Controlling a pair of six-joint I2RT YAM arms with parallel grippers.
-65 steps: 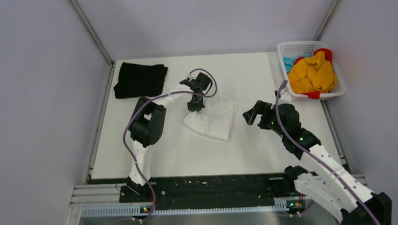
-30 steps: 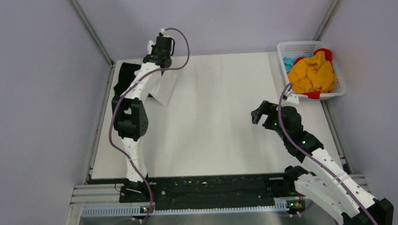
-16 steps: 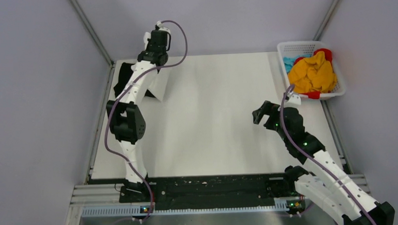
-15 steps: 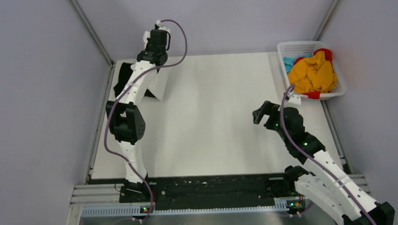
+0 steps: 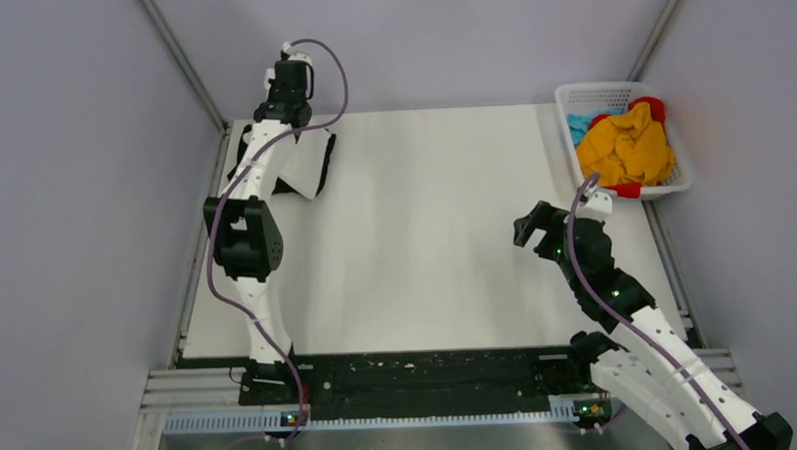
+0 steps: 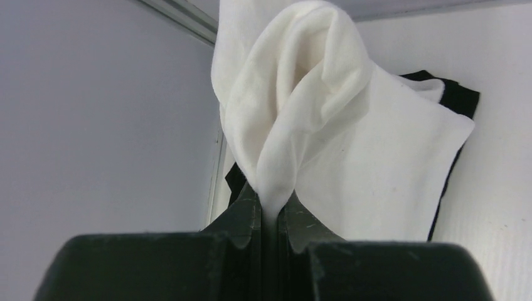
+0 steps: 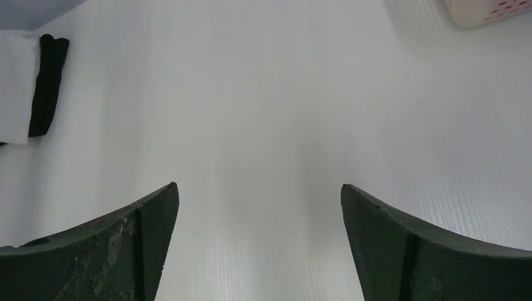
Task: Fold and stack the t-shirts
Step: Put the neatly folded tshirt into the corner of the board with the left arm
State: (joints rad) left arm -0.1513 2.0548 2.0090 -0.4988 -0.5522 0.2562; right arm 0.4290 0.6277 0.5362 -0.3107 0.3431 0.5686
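Observation:
My left gripper (image 5: 283,117) is shut on a bunched fold of the white t-shirt (image 5: 305,164) and holds it up at the table's back left corner. In the left wrist view the cloth rises from between the closed fingers (image 6: 274,204), and the rest of the white t-shirt (image 6: 376,169) hangs over the folded black t-shirt (image 6: 461,97). The black t-shirt (image 5: 324,156) lies on the table, mostly covered. My right gripper (image 5: 531,223) is open and empty above bare table at the right (image 7: 258,194). Both shirts also show far off in the right wrist view, white (image 7: 12,88) and black (image 7: 47,81).
A white lattice basket (image 5: 665,189) holding yellow (image 5: 624,147), red and blue cloths stands at the back right corner; its corner shows in the right wrist view (image 7: 489,12). Grey walls and metal rails close in the table at the left, back and right.
My left gripper has lifted the white t-shirt from mid-table and carried it to the back left, over the black t-shirt. The right arm has drawn slightly right, still open.

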